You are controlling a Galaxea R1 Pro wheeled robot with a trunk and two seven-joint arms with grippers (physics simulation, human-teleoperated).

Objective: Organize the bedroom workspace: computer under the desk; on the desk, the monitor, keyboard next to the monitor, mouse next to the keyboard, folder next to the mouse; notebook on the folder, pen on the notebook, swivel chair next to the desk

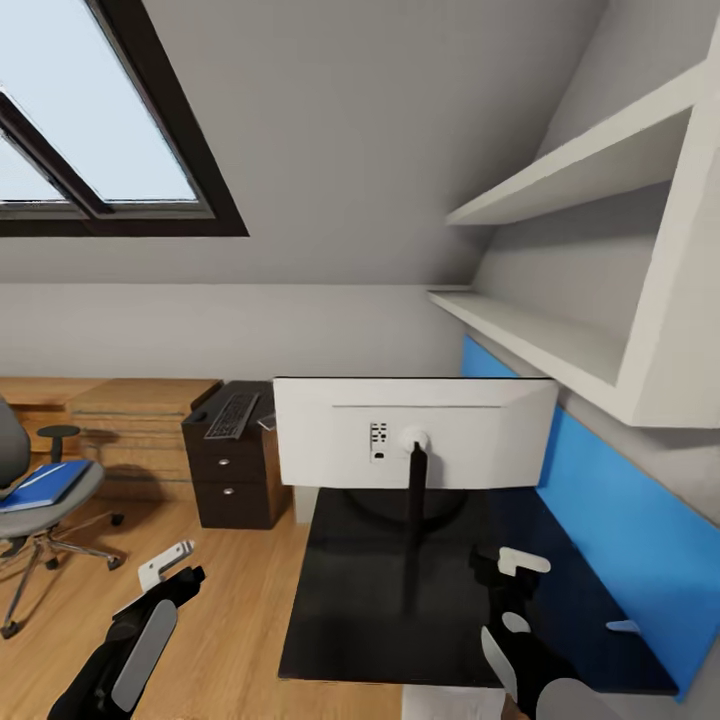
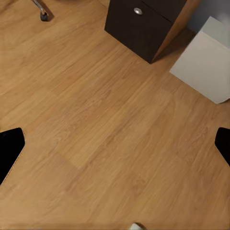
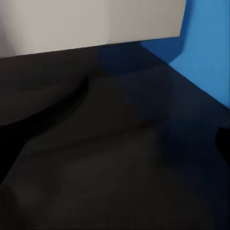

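Note:
The monitor stands on the black desk with its pale back toward me. The keyboard lies on top of the dark drawer unit, between a small dark mouse and a pale flat notebook. At far left, the blue folder rests on the swivel chair. The computer sits on the floor beside the drawers. My left gripper hangs open over bare floor. My right gripper is open above the desk. The pen is out of view.
Light wooden low shelving lines the back wall behind the chair. A blue wall panel and white shelves border the desk on the right. Wooden floor lies between the chair and the desk.

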